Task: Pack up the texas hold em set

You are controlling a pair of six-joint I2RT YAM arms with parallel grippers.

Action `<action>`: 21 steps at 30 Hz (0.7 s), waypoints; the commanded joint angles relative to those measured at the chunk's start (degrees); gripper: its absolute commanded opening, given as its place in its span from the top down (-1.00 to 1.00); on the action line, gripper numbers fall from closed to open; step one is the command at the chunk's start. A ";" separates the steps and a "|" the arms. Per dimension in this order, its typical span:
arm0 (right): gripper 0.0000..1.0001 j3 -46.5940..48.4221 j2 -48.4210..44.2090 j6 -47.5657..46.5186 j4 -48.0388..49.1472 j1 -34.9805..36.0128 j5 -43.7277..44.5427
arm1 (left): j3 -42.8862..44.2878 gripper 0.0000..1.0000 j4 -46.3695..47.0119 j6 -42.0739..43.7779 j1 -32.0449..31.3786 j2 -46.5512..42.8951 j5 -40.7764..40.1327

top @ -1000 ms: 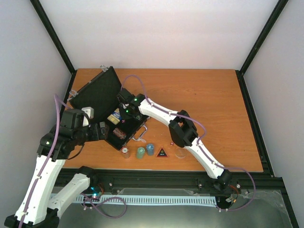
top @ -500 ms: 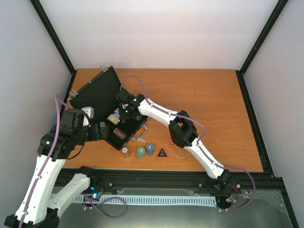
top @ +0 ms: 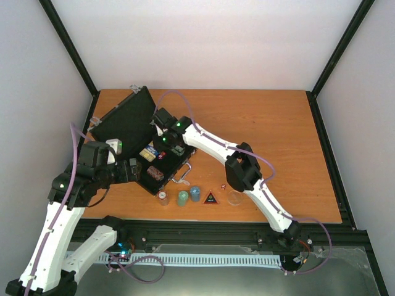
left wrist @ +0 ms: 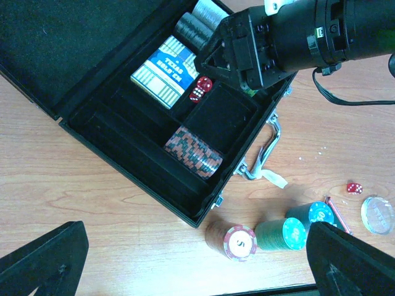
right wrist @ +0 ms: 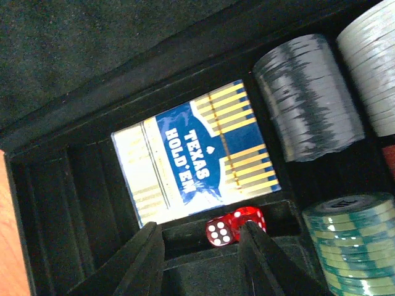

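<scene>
Right gripper has its jaws apart, nothing clamped. The see-through red die sits loose just past the tips, right beside the blue-and-gold card deck.

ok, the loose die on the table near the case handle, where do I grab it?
From straight above, jaws on two opposite flat sides of the die. It's a small cube sitting flat on the table, apart from the disc and triangle, so there's room either side. Square up to its faces; gripped on corners it would likely slip.
</scene>
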 commanded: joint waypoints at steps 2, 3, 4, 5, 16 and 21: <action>0.28 0.85 0.84 -0.52 -0.18 0.24 -4.48 | 0.25 -0.99 -0.10 -0.24 -0.25 -0.79 0.13; 0.28 0.82 1.16 -0.49 -0.07 0.23 -4.54 | 0.33 -0.99 -0.19 -0.18 -0.28 -0.80 0.07; 0.28 0.82 1.35 -0.49 0.07 0.25 -4.51 | 0.34 -0.99 -0.24 -0.25 -0.28 -0.80 0.02; 0.28 0.84 1.58 -0.46 0.19 0.26 -4.54 | 0.34 -0.99 -0.28 -0.23 -0.27 -0.77 -0.02; 0.28 0.82 4.56 0.42 -0.59 0.26 -4.49 | 0.34 -1.00 -1.05 0.02 -0.27 -0.93 -0.58; 0.28 0.82 5.19 1.06 -1.28 0.26 -2.56 | 0.25 -0.99 -1.30 0.26 -0.27 -0.99 -0.81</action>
